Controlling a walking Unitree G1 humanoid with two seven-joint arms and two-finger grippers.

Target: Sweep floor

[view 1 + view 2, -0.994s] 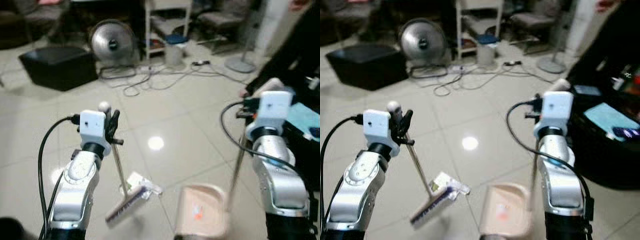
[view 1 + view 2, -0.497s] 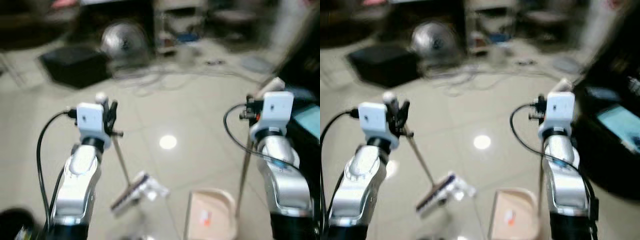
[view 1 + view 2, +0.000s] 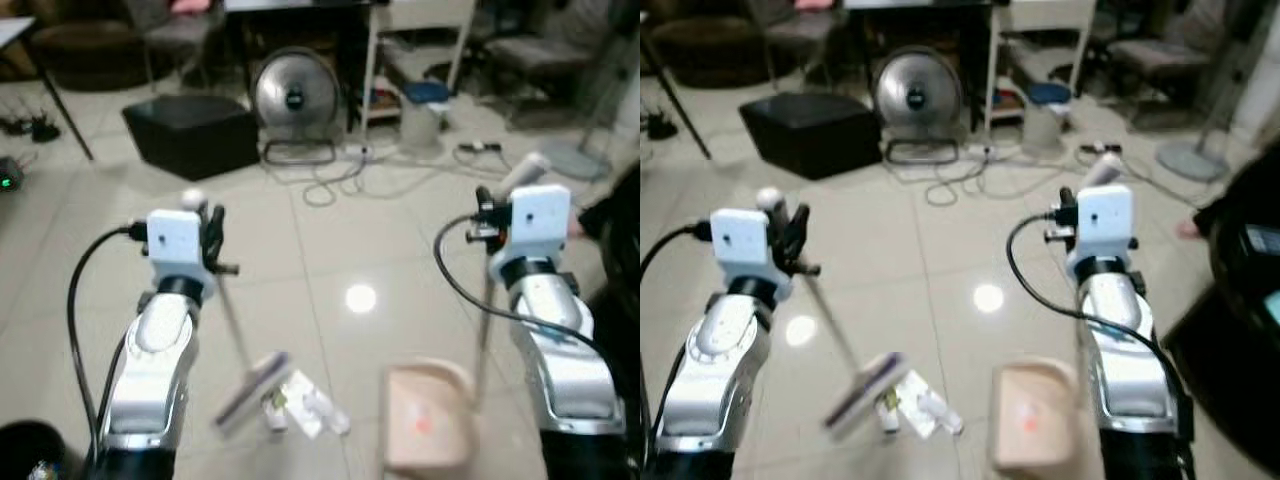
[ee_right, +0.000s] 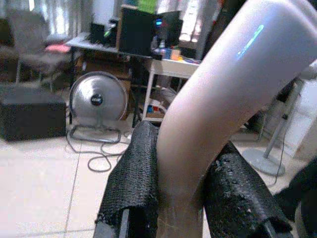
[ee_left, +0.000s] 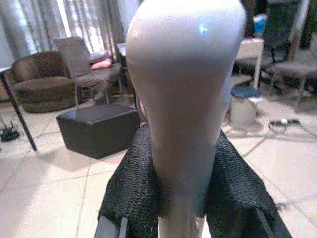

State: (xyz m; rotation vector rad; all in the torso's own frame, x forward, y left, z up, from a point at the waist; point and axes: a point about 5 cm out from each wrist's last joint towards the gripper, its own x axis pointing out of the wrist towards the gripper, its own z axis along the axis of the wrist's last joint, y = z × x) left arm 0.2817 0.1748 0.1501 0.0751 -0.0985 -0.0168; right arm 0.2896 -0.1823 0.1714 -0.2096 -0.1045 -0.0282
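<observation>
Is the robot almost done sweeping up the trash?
Not yet. Ready: the left gripper is clamped on the broom handle, and the right gripper on the dustpan handle. Under way: the broom head sits right beside the crumpled wrapper on the floor. Left to do: the wrapper lies outside the pink dustpan, so it must still be pushed in.

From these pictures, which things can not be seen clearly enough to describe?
- Broom head: motion blur in both eye views; bristle contact with the floor cannot be told.
- Litter beside it: blurred, so what it is stays unclear.
- Orange mark in the dustpan: too small and soft.
- Left wrist view: the broom handle hides the room behind it.
- Dark shape on the right: cut by the edge.
</observation>
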